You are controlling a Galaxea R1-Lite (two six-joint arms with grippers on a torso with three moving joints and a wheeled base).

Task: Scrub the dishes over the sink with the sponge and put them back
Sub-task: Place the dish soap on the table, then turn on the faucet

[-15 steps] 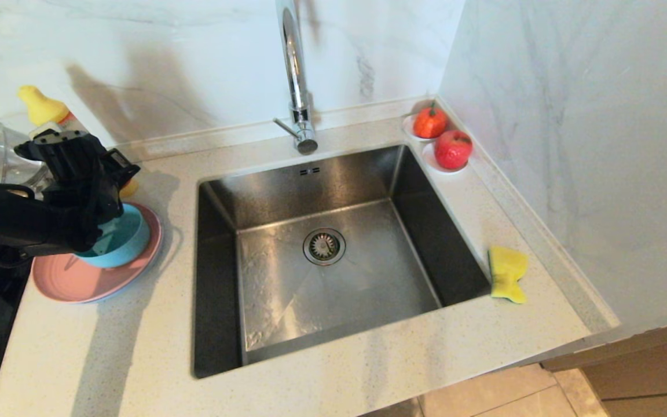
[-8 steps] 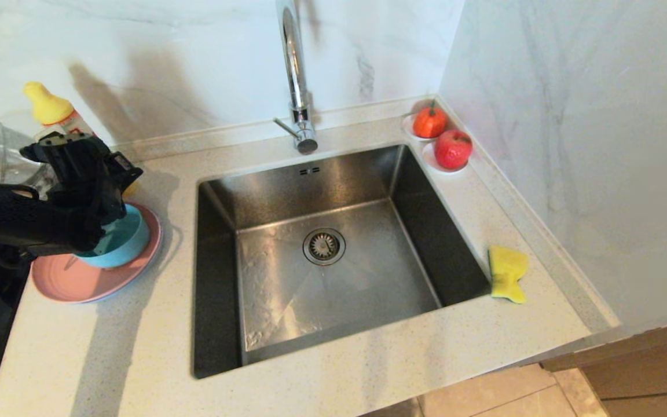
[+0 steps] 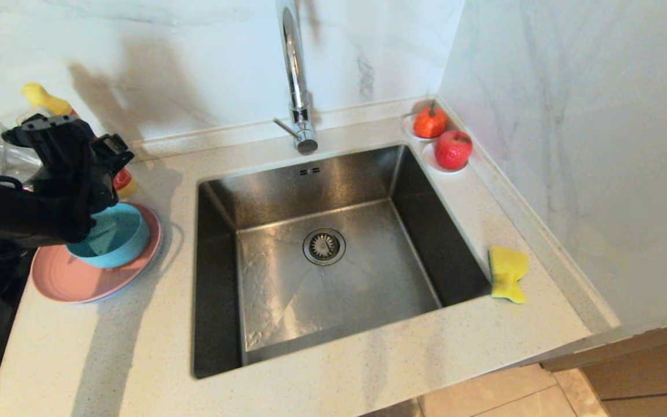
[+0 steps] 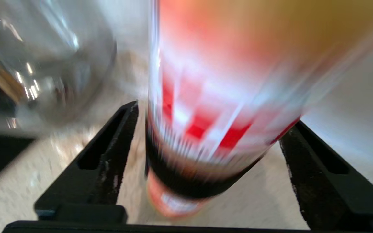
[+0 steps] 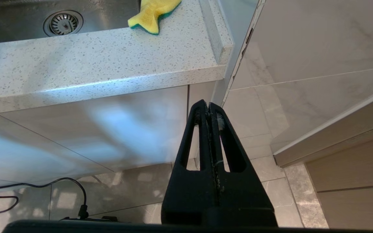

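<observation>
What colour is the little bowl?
Teal-blue; the bowl sits on the pink plate, clearest in the head view.

No lettering can be read anywhere. The bottle [image 4: 219, 106] close before the left wrist camera carries a red-and-white label over a black band, but it is too smeared to make out any word or brand.

Teal bowl [image 3: 114, 236] on pink plate [image 3: 73, 278], left of sink [image 3: 322, 255]; sponge [image 3: 507, 273] right of it.
</observation>
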